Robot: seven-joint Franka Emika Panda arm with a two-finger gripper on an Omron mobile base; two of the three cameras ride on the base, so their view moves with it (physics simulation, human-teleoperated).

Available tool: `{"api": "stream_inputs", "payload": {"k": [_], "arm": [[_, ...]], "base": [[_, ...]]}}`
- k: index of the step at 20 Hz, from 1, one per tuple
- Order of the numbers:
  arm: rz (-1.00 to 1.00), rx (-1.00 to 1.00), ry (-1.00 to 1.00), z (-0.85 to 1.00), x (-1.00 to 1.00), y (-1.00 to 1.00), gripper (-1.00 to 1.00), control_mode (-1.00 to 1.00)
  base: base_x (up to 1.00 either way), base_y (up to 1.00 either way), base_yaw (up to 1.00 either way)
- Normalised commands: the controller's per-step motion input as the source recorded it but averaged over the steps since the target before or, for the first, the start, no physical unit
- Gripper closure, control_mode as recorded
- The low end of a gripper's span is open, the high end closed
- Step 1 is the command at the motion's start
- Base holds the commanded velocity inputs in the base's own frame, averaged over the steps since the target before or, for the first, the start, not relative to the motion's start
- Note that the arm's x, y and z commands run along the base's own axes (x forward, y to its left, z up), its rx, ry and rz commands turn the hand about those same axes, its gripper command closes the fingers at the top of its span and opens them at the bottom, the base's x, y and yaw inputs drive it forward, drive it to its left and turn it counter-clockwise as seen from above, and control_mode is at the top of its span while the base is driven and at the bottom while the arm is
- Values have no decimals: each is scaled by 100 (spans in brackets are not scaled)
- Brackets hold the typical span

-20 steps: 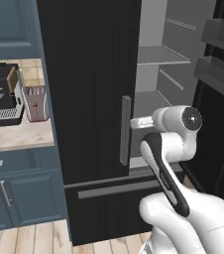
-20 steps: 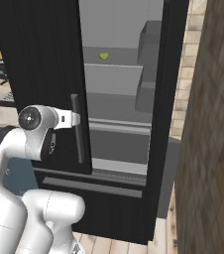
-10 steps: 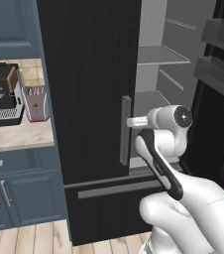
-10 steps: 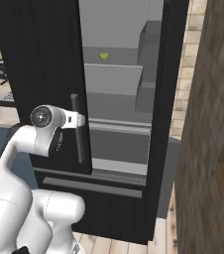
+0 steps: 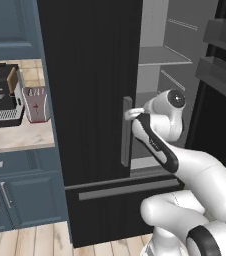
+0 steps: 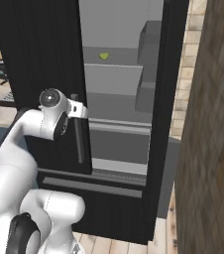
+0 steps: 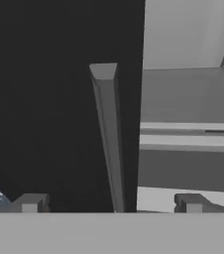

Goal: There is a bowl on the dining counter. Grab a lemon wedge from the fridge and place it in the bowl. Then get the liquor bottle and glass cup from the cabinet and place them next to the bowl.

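Note:
A small green-yellow lemon wedge [image 6: 104, 56] lies on an upper shelf inside the fridge [image 6: 124, 79], whose right door stands open. The left door [image 5: 85, 90] is closed, black, with a vertical grey handle [image 5: 127, 131]. My gripper [image 5: 131, 114] is at the top of that handle, also seen as the gripper [image 6: 80, 110] from the right. In the hand view the handle [image 7: 110, 149] runs up between my two fingertips [image 7: 30, 202], which stand wide apart on either side of it without touching. The gripper [image 7: 110, 203] is open and holds nothing.
Left of the fridge, a counter [image 5: 15, 137] carries a coffee machine [image 5: 2, 95] and a small red-and-grey appliance [image 5: 35, 104], with blue cabinets [image 5: 15, 195] below. The open right door with its bins [image 5: 220, 60] stands at the right. A brown wall [image 6: 213, 149] is close on the right.
The arm's elbow has come into view low in both base views. The hand has drawn slightly upward, closer against the top of the closed door's handle. The jaws stay wide.

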Motion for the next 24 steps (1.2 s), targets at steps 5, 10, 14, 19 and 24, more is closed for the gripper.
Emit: {"api": "stream_inputs", "payload": {"k": [5,10,14,19,24], "arm": [[0,0,0,-13,19,0,-100,-100],[0,0,-13,-19,3,0,-100,-100],[0,0,-16,-17,0,3,-100,-100],[0,0,-4,-4,12,9,-100,-100],[0,0,0,0,28,13,-100,-100]], "base": [[0,0,0],[0,0,0],[0,0,0],[0,0,0],[0,0,0]]}}
